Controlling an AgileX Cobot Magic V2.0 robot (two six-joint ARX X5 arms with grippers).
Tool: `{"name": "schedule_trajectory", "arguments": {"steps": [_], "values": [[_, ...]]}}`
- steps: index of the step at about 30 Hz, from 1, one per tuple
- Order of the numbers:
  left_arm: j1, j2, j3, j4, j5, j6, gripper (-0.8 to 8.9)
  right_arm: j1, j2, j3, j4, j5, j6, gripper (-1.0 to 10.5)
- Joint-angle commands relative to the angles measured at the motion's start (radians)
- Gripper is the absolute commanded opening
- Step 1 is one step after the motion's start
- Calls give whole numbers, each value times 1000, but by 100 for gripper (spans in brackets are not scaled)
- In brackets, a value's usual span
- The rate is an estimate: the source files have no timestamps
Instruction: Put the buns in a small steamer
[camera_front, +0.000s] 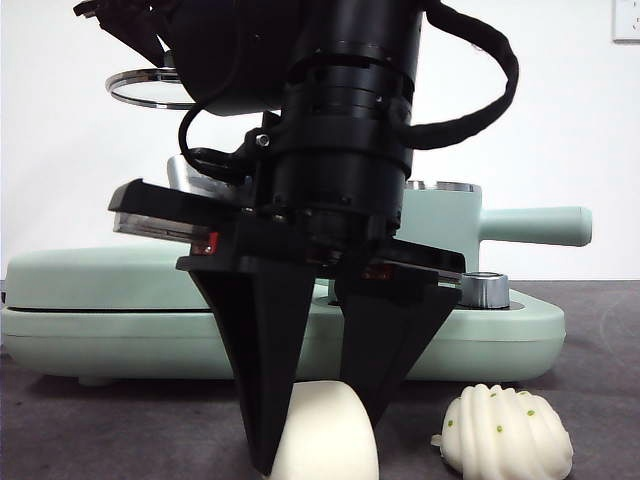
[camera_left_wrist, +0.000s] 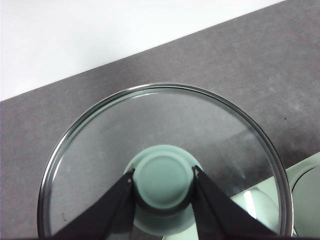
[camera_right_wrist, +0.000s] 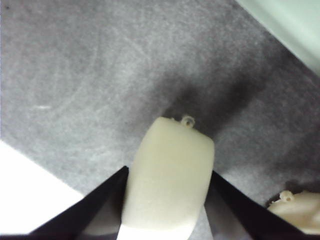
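Cream smooth bun (camera_front: 325, 435) sits clamped between right gripper (camera_front: 318, 440); left gripper (camera_left_wrist: 164, 181) pinches lid knob (camera_left_wrist: 164, 180).

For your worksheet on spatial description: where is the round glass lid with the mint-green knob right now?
The round glass lid is held by its mint-green knob in the left gripper, raised at the front view's upper left, above the flat mint-green griddle.

Smooth bun (camera_front: 325, 435) sits at the table's (camera_front: 100, 425) front centre, between the right gripper's (camera_front: 315, 430) jaws. Ridged bun (camera_front: 508, 432) lies just to its right. Flat griddle (camera_front: 90, 315) spans behind both (steamer (camera_front: 440, 215) behind that). Glass lid (camera_left_wrist: 165, 165) is raised at upper left, knob (camera_left_wrist: 164, 180) between the left gripper's (camera_left_wrist: 164, 177) jaws
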Motion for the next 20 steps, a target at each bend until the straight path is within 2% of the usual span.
{"name": "schedule_trajectory", "arguments": {"steps": [1, 4, 11, 15, 20], "values": [[-2, -4, 37, 26, 4, -4, 54, 6, 21, 40, -23, -11, -13, 208], [-2, -3, 37, 26, 4, -4, 54, -8, 21, 105, -94, -26, -32, 208], [-2, -2, 37, 27, 4, -4, 54, -70, 21, 381, -375, -18, -152, 208], [-2, 0, 37, 27, 4, -4, 54, -147, 26, 547, -481, 6, -202, 208], [-2, 0, 37, 29, 4, -4, 54, -263, 71, 719, -535, 12, -249, 209]]}}
